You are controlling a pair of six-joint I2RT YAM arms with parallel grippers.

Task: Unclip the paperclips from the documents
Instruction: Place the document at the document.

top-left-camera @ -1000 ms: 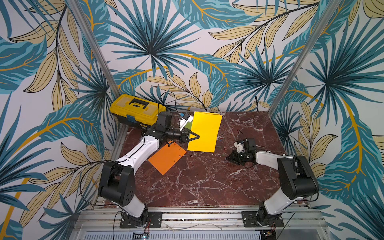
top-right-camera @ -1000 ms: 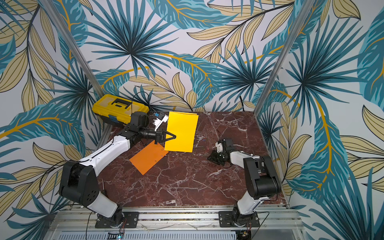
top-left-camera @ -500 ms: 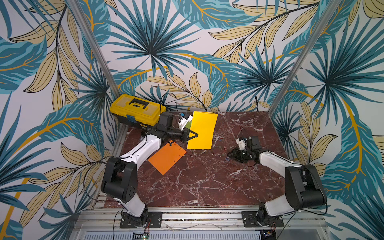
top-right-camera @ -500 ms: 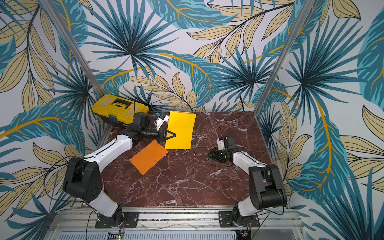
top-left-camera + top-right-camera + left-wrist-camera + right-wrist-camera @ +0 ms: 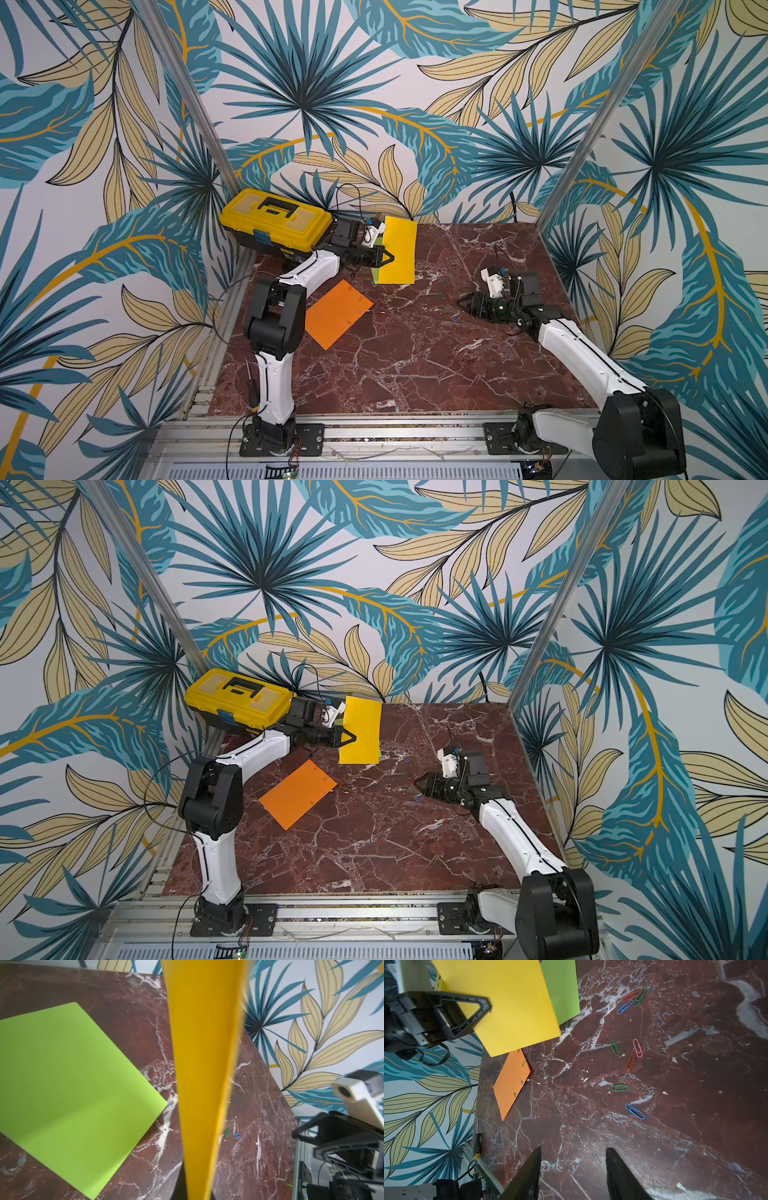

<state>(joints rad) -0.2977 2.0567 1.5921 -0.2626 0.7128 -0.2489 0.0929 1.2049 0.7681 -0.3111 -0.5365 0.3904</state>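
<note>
My left gripper (image 5: 390, 257) is shut on the edge of the golden yellow document (image 5: 399, 249), holding it lifted and tilted at the back of the table. Under it lies the lime green document (image 5: 62, 1084). The orange document (image 5: 336, 313) lies flat nearer the front left, with paperclips on its edge, a green one (image 5: 524, 1062) and a blue one (image 5: 521, 1082) among them. Several loose paperclips lie on the marble, such as a blue one (image 5: 635, 1111) and a green one (image 5: 619, 1088). My right gripper (image 5: 573, 1149) hovers open and empty over bare marble near them.
A yellow toolbox (image 5: 276, 216) stands at the back left corner, just behind my left wrist. The marble table (image 5: 415, 365) is walled at the back and both sides, with a metal rail (image 5: 374, 432) along its front.
My left gripper has drawn the yellow sheet slightly back and left, tilting it more upright. The right gripper's jaws have spread apart and its arm has risen.
</note>
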